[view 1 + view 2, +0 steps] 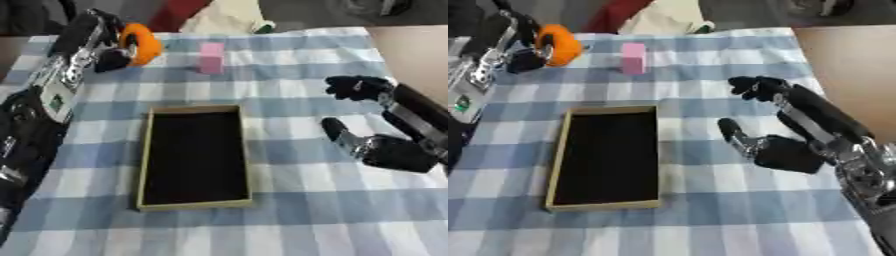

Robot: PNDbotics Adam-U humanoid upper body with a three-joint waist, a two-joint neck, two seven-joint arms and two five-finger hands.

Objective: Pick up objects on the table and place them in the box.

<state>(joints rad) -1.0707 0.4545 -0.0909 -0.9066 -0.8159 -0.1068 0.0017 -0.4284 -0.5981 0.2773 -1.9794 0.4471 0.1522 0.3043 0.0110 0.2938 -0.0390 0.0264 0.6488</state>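
An orange rounded object (143, 44) is held at the far left of the table, with my left hand (112, 56) shut on it and its dark fingers curled round the lower side. A pink block (211, 57) stands upright on the checked cloth just to the right of it. The box (242, 165), shallow with tan walls and a black inside, lies in the middle and holds nothing. My right hand (785, 150) hovers open to the right of the box, thumb pointing toward it and fingers (756, 87) spread further back.
A blue and white checked cloth (306, 220) covers the table. A bare tan surface (850, 65) lies beyond the cloth's right edge. Red and cream fabric (219, 15) sits past the far edge. My left arm (35, 115) runs along the left side.
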